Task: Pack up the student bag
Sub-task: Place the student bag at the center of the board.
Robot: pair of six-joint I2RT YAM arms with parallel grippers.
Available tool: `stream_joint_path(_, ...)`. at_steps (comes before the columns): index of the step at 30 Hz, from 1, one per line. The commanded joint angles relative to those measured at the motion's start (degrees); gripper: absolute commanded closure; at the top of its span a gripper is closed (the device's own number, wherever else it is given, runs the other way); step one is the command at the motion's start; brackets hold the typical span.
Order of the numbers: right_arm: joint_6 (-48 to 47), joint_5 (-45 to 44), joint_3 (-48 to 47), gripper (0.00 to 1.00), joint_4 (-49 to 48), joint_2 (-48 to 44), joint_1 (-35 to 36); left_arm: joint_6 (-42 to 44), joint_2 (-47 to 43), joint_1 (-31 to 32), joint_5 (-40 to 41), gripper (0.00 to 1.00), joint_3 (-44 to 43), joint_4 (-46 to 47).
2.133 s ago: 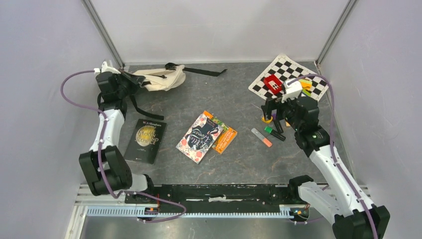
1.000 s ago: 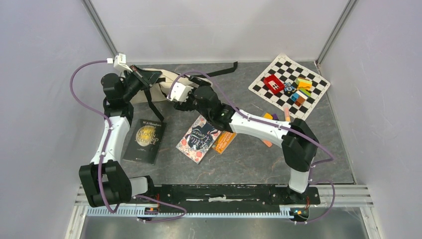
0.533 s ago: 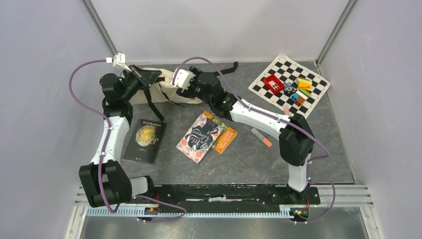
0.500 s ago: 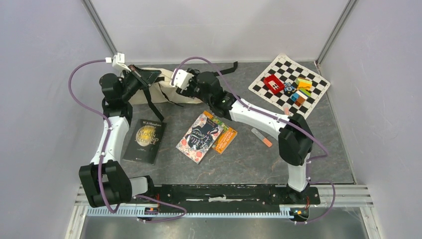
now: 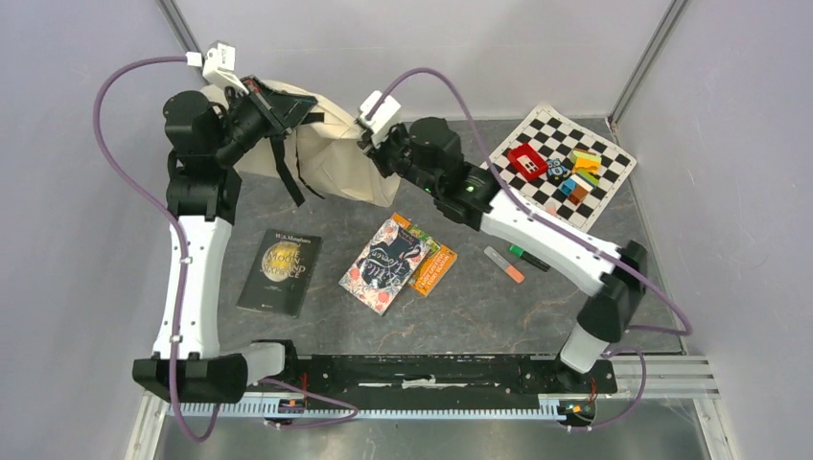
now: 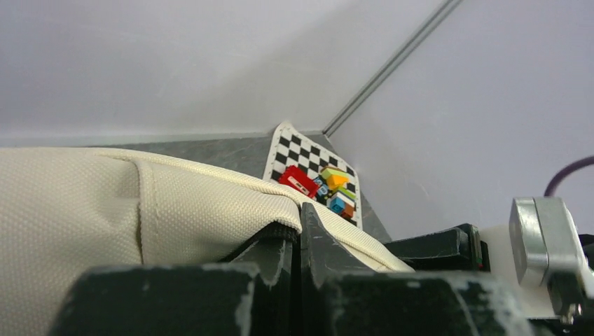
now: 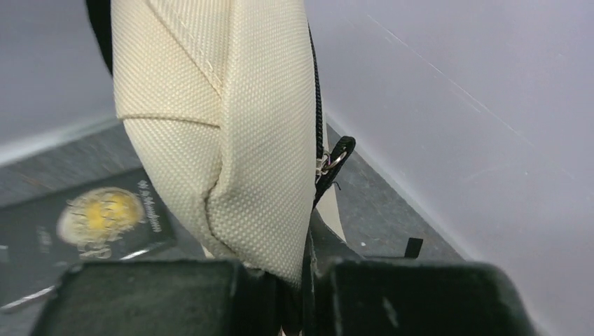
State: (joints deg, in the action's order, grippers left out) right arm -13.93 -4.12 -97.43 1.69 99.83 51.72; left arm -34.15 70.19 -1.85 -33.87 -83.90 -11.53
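Two grippers had the student bag (image 5: 331, 158) between them over the back-left of the grey mottled table (image 5: 479, 316). Bag was cream coarse-weave canvas, slumped into a soft wedge, with black straps hanging off its left side. Couldn't tell if its lower edge touched the table.

Left gripper (image 5: 288, 103) was at the middle of the bag's top edge. In the wrist view its black fingers (image 6: 280, 255) were pressed together on a stitched canvas seam with a black edge.

Right gripper (image 5: 376, 144) was at the bag's right edge. In its wrist view the jaws were pinched on a fold of the cream canvas (image 7: 231, 140), next to the black zipper line.

Checkered mat (image 5: 561, 153) lay flat at back right, a black-and-white square turned diamond-wise.

Three books lay flat mid-table:
- dark cover with gold disc (image 5: 280, 271), on the left
- floral patterned cover (image 5: 383, 263), in the centre
- orange cover (image 5: 433, 268), touching the floral book's right side

Two markers lay right of the books: a grey/salmon one (image 5: 504, 264) and a green/black one (image 5: 528, 257).

Red block (image 5: 526, 160) and a cluster of coloured blocks (image 5: 577, 175) sat on the mat.

Metal zipper ring (image 7: 335, 157) with a black pull tab hung at the bag's edge.
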Motion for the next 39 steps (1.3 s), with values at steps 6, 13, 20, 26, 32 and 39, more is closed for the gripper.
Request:
stream_joint_path(6,34.8,3.9,15.0,1.00,4.5,-17.7,2.2,5.3,-7.0,10.5,8.2,0.98,-3.6,-20.8)
stream_joint_path(13,45.7,4.7,36.0,1.00,5.6,-28.7,2.8,4.2,-12.4,14.4,9.2,0.81,10.5,-23.9)
stream_joint_path(20,45.8,-11.2,47.2,1.00,8.2,-32.4,2.6,9.6,-18.5,14.4,12.3,0.13,18.4,-28.1)
stream_joint_path(26,44.7,-15.7,49.6,1.00,7.7,-30.2,1.8,7.7,-24.3,14.4,16.3,0.00,25.5,-34.9)
stream_joint_path(32,42.6,-15.5,52.0,1.00,4.9,-27.9,0.0,4.6,-29.0,14.4,21.1,0.00,33.9,-38.2)
stream_joint_path(39,42.4,-12.4,56.5,1.00,2.9,-27.3,-4.2,1.7,-28.0,14.3,29.4,0.00,40.0,-35.9)
